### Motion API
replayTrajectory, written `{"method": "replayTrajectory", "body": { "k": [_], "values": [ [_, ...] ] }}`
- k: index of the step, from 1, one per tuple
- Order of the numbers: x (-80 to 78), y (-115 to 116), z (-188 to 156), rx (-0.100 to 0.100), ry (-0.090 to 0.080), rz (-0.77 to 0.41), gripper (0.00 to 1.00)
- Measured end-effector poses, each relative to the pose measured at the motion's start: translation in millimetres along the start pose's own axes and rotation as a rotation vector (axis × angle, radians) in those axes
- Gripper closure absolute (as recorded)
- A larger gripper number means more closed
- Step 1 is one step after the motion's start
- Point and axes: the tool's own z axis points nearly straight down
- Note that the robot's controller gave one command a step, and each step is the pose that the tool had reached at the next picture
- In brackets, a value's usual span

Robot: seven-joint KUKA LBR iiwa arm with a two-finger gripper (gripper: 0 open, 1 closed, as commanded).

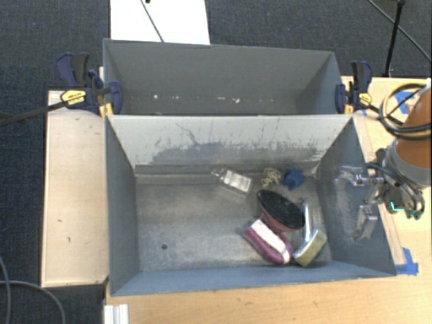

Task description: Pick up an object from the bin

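Gripper (365, 211) hangs over the bin's (175, 238) 3 o'clock wall; can't tell if it's open or shut. Nearest items are a tan-headed silver tool (309, 243) and a black oval (280, 209), heaped at 5 o'clock (overlapping). Risk: it could strike the sloped wall or snag both.

Dark carpet (40, 19) all round; black cable (27, 113) at left; thin black pole (397, 25) top right.
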Motion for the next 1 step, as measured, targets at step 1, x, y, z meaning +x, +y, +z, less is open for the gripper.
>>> {"method": "replayTrajectory", "body": {
  "k": [1],
  "values": [
    [3.8, 43.4, 115.7, 0.000, -0.001, -0.193, 0.00]
  ]
}}
